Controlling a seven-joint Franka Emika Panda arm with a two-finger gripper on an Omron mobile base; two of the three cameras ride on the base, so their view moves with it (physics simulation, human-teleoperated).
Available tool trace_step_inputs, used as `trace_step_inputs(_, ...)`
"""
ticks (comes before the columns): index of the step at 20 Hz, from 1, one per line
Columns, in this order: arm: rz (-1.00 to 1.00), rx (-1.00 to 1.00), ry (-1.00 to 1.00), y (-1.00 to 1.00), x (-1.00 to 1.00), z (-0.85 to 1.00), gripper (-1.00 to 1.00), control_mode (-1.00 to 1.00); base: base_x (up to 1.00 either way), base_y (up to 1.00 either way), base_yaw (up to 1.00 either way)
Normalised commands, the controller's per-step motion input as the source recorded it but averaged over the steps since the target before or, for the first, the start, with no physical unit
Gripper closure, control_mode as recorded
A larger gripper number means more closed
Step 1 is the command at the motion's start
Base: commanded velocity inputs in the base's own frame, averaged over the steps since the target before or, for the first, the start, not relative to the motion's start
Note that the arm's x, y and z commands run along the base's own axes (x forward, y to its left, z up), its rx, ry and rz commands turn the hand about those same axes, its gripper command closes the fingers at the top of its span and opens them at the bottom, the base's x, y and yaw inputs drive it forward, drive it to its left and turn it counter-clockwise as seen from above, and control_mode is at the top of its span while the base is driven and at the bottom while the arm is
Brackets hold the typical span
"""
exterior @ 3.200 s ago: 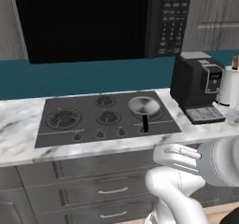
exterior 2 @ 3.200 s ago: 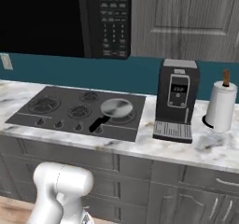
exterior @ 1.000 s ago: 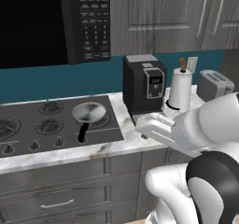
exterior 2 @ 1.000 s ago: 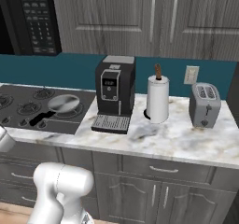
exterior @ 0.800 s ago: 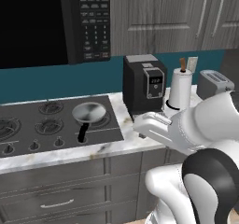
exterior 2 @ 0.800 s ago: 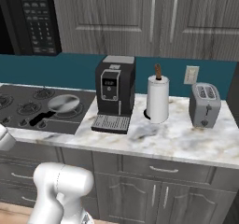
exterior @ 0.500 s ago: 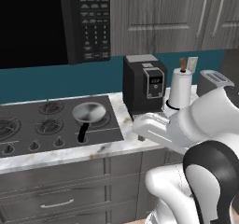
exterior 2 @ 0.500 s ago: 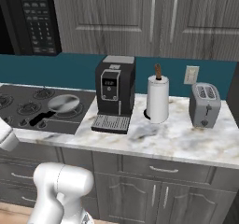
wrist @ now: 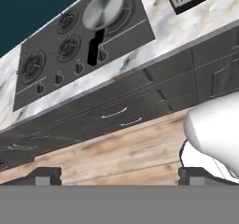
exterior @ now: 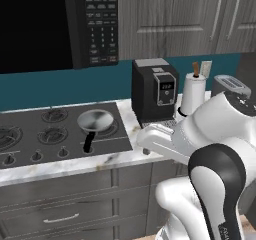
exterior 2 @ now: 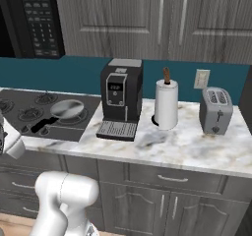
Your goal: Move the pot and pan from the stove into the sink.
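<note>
Nothing is moved yet, as far as you can see: the pan sits on the stove at centre-left of the left base view. Your gripper is spread wide and empty. Marble counter, coffee machine, paper towel roll, toaster.

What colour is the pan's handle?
Black, against the shiny grey pan on the stove; the handle shows best in the left base view.
</note>
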Motion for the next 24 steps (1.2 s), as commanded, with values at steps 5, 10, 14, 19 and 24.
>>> trace_step_inputs(5, 0.01, 0.00, 0.00, 0.20, 0.36, -0.18, -1.00, -1.00, 0.00, 0.00, 0.00)
trace_step_inputs(10, 0.00, 0.00, 0.00, 0.23, 0.42, -0.17, -1.00, -1.00, 0.00, 0.00, 0.00)
trace_step_inputs(14, 0.00, 0.00, -0.09, 0.09, 0.27, -0.18, -1.00, -1.00, 0.00, 0.00, 0.00)
trace_step_inputs(19, 0.00, 0.00, -0.06, 0.10, 0.32, -0.13, -1.00, -1.00, 0.00, 0.00, 0.00)
trace_step_inputs(24, 0.00, 0.00, -0.05, 0.11, 0.37, -0.15, -1.00, -1.00, 0.00, 0.00, 0.00)
